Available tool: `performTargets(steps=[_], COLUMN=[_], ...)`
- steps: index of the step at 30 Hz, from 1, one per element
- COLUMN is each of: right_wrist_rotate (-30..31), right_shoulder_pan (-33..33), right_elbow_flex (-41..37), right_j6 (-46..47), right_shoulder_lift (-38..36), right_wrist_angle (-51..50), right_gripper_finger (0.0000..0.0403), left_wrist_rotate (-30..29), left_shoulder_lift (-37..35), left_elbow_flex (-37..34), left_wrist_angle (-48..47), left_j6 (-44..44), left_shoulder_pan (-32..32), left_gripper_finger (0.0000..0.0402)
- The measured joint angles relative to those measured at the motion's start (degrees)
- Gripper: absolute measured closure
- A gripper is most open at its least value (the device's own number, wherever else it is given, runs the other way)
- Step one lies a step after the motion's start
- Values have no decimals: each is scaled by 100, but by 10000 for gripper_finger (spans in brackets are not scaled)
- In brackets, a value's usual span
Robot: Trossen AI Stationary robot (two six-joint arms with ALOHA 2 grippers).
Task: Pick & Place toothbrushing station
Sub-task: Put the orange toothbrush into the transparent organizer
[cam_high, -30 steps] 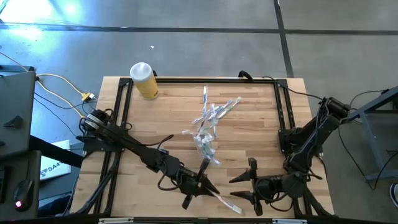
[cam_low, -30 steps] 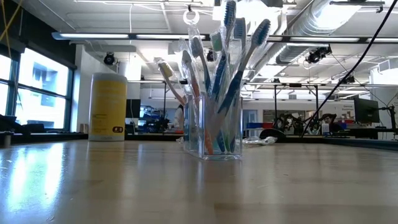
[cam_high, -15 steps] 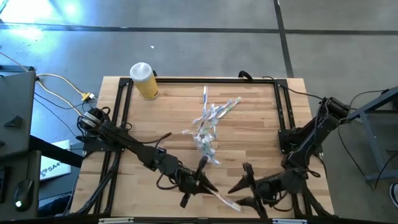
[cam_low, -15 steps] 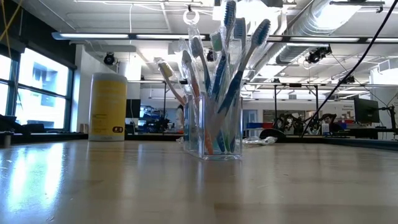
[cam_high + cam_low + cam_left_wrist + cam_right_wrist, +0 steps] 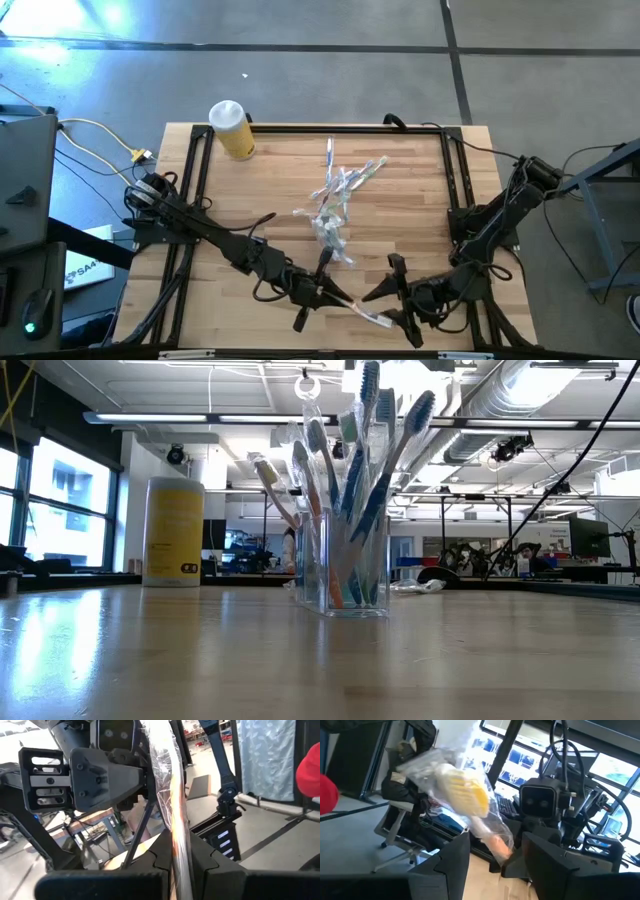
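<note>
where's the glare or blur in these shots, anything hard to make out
Low view: window light glares off the table, and the cup of toothbrushes is backlit. Right wrist view: the wrapped toothbrush is blurred. Left wrist view: its wrapper shines. High view: glare on the floor.

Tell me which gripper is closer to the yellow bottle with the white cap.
Left. The left gripper sits near the table's front edge, diagonally across from the yellow bottle at the back left corner; the right gripper is farther right.

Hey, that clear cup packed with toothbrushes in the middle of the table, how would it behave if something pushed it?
The clear cup would probably tip: toothbrushes rise far above its rim, leaning outward. It looks like light plastic, so it might also slide across the smooth wooden table.
</note>
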Motion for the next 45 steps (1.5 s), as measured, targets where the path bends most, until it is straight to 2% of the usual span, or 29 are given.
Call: performTargets(steps=[5, 11, 15, 19, 25, 27, 36, 41, 45], right_wrist_rotate=[-84, -833, -1076, -1079, -1073, -1041, -1028, -994, -994], right_shoulder_pan=[-172, -426, -523, -525, -553, -555, -547, -553, -553], right_elbow_flex=[0, 0, 0, 0, 0, 1, 4, 4, 4], right_j6=[9, 138, 168, 166, 8, -74, -72, -19, -9], right_shoulder_lift=[2, 4, 4, 4, 7, 7, 4, 4, 4], right_wrist_angle=[-1, 14, 42, 1, 7, 25, -41, -74, -117], right_gripper_finger=[229, 229, 236, 274, 366, 384, 387, 387, 387], left_wrist_rotate=[-188, -349, -365, -367, -409, -440, -532, -614, -623], left_shoulder_lift=[0, 0, 0, 0, 0, 2, 2, 11, 11], left_elbow_flex=[0, 0, 0, 0, -1, -4, -6, -9, -9], left_wrist_angle=[-9, -24, -25, -39, -164, -179, -189, -224, -310], left_j6=[135, 150, 151, 151, 109, 61, 73, 107, 107], left_shoulder_pan=[1, 2, 2, 2, 2, 2, 2, 0, 2], left_gripper_finger=[386, 386, 386, 386, 386, 386, 386, 370, 377])
